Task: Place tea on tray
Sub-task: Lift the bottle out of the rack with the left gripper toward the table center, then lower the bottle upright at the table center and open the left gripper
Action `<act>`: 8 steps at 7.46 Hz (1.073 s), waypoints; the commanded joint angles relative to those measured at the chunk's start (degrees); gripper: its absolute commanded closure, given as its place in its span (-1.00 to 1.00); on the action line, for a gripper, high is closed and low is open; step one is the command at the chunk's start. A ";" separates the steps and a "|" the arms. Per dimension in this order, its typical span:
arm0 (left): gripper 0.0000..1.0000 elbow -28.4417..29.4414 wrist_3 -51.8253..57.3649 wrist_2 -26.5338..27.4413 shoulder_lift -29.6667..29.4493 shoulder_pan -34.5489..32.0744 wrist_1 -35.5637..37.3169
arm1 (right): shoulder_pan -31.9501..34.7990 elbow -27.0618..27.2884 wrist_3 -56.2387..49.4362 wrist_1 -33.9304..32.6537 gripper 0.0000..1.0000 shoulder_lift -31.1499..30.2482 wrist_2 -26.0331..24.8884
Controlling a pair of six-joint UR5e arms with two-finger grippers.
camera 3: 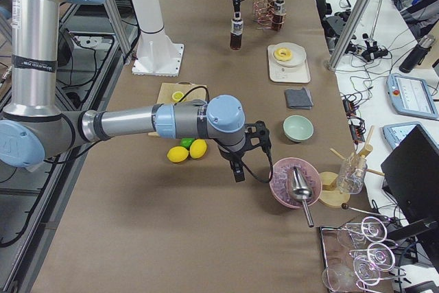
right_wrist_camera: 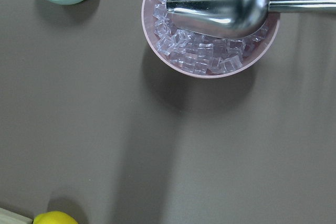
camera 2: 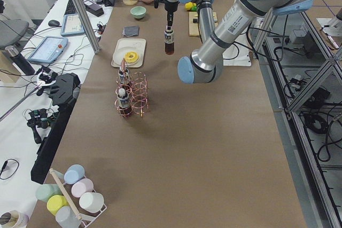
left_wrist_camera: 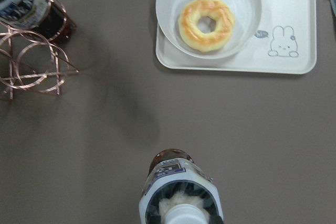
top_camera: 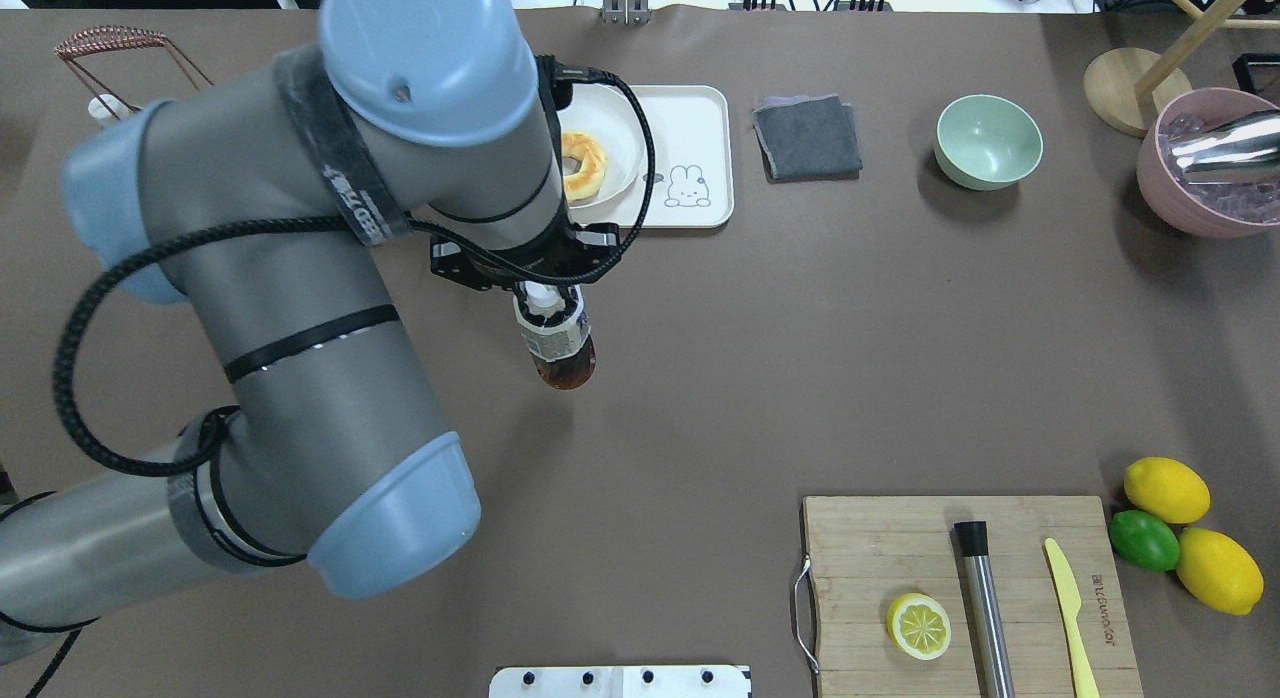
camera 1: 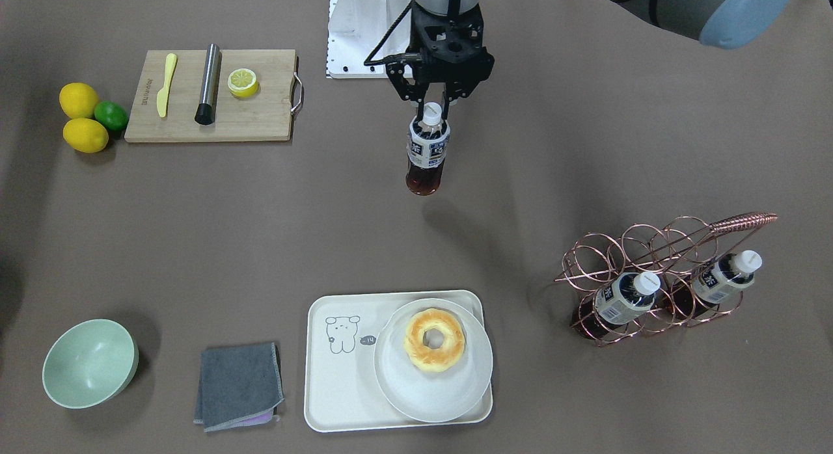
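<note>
The small clear plastic bottle of dark red-brown tea (camera 1: 427,156), with a white cap and a printed label, is in the upper middle of the front-facing view. It hangs upright, lifted off the brown table (camera 1: 586,148); its shadow lies apart from it. The left gripper (camera 1: 431,109) comes from above, and its jaws are closed on the bottle just under the cap.

The cream-white rectangular tray with a small drawn animal (camera 1: 338,395) is in the lower middle of that view, well apart from the bottle. Its right part carries a round white plate (camera 1: 423,395) with a yellow ring doughnut (camera 1: 416,343).

At the right, a copper wire rack (camera 1: 651,242) holds two more such bottles.

The right gripper (camera 3: 236,169) shows only in the right side view, near a pink bowl of ice cubes (right_wrist_camera: 143,19) with a metal scoop (right_wrist_camera: 220,6); its jaws stand wide open.
</note>
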 commanded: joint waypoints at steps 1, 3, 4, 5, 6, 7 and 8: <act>1.00 5.07 -1.90 2.90 -3.14 4.99 -2.23 | -0.14 0.06 -0.18 0.09 -1.00 -0.14 -0.13; 1.00 5.18 -1.90 2.99 -2.72 6.66 -2.41 | -0.31 0.06 -0.09 0.00 -1.00 -0.14 -0.13; 1.00 5.09 -1.99 3.25 -2.81 6.76 -2.41 | -0.40 0.06 -0.09 0.08 -0.99 -0.23 -0.13; 1.00 5.09 -1.99 3.25 -2.63 6.85 -2.50 | -0.49 0.06 -0.09 0.09 -0.98 -0.06 -0.22; 1.00 5.09 -1.99 3.25 -2.55 7.20 -2.41 | -1.10 0.15 -0.52 0.09 -0.96 0.03 -0.22; 1.00 5.09 -1.99 3.25 -2.54 7.46 -2.50 | -1.97 0.15 -0.62 0.09 -0.94 0.03 -0.48; 1.00 5.09 -1.99 3.25 -2.54 7.55 -2.50 | -2.33 0.06 -0.70 0.09 -0.88 0.21 -0.66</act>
